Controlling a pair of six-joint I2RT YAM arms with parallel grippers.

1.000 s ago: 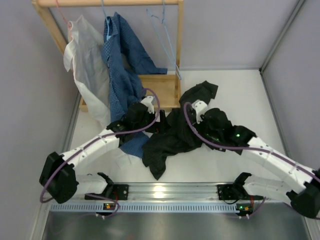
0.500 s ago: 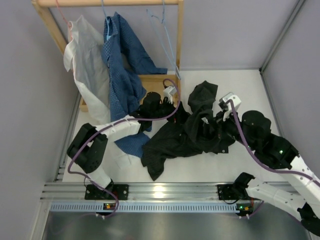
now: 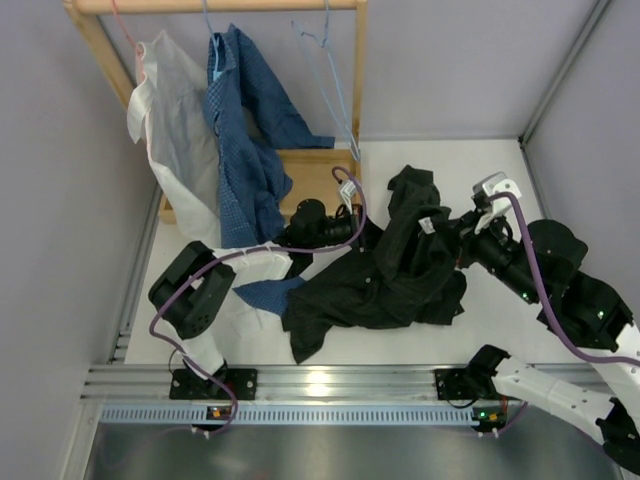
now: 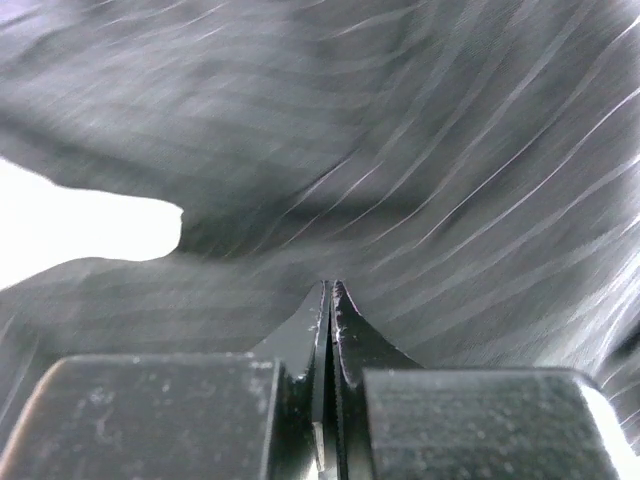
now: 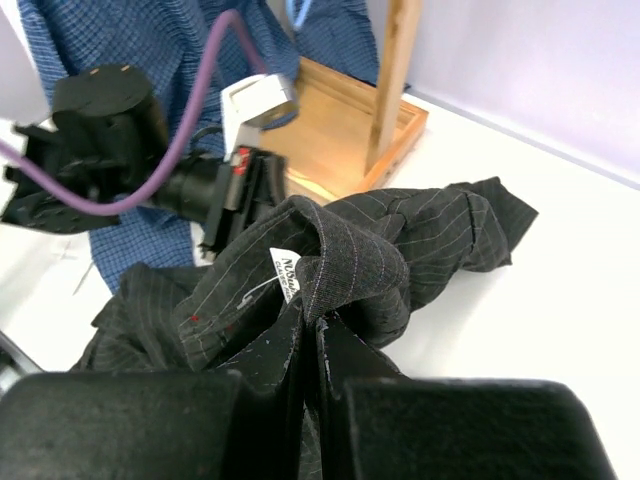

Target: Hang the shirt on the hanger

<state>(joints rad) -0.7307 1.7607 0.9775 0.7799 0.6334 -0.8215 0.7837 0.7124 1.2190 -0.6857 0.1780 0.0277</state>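
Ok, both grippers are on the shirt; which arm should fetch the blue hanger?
Left. The left gripper sits nearer the hanger on the rack, while the right gripper pinches the shirt collar by the label, worth keeping.

Black pinstriped shirt fills the left wrist view beyond the pressed-together left gripper, its far folds blurred and every edge cut by the frame. A blown-out white patch left of the fingers cannot be identified. From overhead, that gripper's fingertips are lost against the dark cloth. In the right wrist view the right gripper clamps a fold whose white sewn-in label, just above the fingers, is too small to read. Beyond them the blue checked shirt and light wooden rack post run off the top edge, where a pale blue sliver shows too little to name.
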